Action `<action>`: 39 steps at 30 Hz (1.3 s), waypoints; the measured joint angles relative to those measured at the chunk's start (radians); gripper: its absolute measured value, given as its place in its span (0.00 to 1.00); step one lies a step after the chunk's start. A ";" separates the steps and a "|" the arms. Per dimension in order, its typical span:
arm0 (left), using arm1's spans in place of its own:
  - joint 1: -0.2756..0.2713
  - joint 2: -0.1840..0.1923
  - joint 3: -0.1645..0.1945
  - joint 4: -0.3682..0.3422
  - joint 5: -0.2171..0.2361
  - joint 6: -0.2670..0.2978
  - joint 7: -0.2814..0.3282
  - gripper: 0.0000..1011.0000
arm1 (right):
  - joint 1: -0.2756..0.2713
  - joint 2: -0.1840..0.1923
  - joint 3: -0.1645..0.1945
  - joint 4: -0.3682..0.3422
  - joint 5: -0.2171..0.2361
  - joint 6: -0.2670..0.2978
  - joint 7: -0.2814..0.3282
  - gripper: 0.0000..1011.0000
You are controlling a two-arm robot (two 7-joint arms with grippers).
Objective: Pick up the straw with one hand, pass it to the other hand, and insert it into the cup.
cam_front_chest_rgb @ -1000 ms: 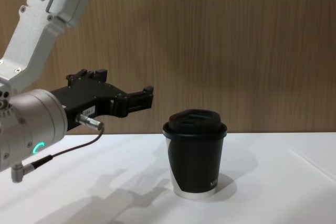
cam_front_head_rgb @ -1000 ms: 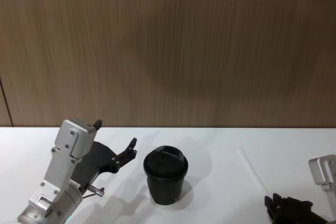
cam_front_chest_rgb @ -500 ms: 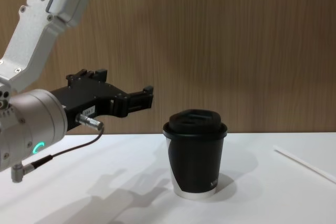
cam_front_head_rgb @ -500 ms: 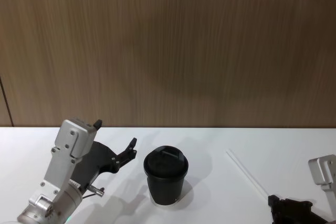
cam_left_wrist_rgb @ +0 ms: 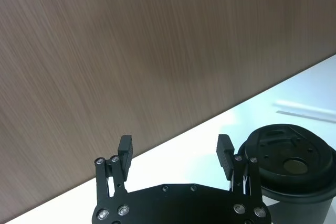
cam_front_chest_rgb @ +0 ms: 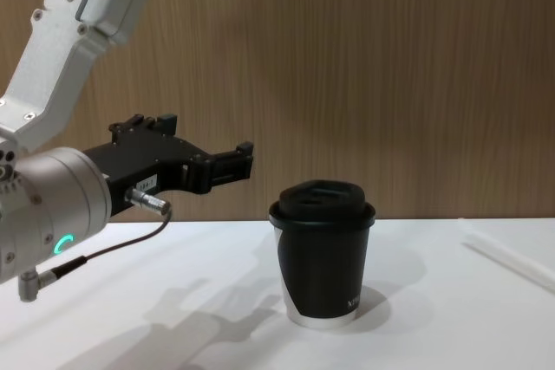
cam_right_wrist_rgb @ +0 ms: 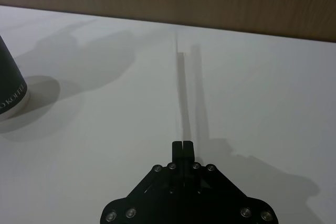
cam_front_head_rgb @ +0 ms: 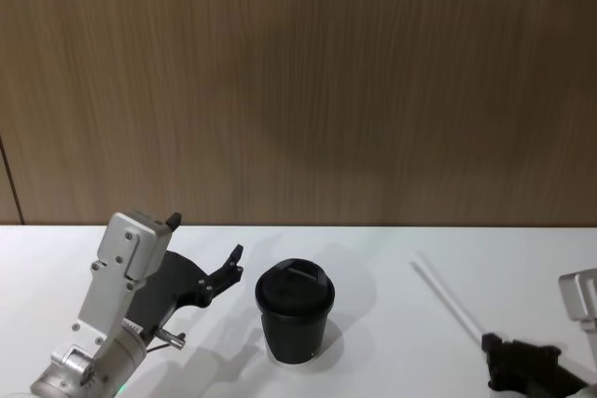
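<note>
Open table (cam_front_head_rgb: 378, 328) between cup (cam_front_head_rgb: 295, 312) and straw (cam_front_head_rgb: 448, 301)

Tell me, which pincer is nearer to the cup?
Left. The left pincer hovers open close beside the cup, on its left. The right pincer is far off to the cup's right, shut on the straw.

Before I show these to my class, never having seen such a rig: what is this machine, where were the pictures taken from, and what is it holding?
It is a two-armed robot with pincer hands called grippers. One picture looks down from its head, one across from its chest, one from each wrist. On the white table stands a lidded black cup. The right gripper is shut on a thin white straw. The left gripper hovers open beside the cup, holding nothing.
</note>
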 joint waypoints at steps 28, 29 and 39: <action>0.000 0.000 0.000 0.000 0.000 0.000 0.000 0.99 | 0.078 0.018 0.042 0.050 0.044 -0.353 0.129 0.01; 0.000 0.000 0.000 0.000 0.000 0.000 0.000 0.99 | 0.081 0.019 0.043 0.051 0.048 -0.363 0.137 0.00; 0.000 0.000 0.000 0.000 0.000 0.000 0.000 0.99 | 0.124 0.027 0.040 0.066 0.120 -0.471 0.256 0.00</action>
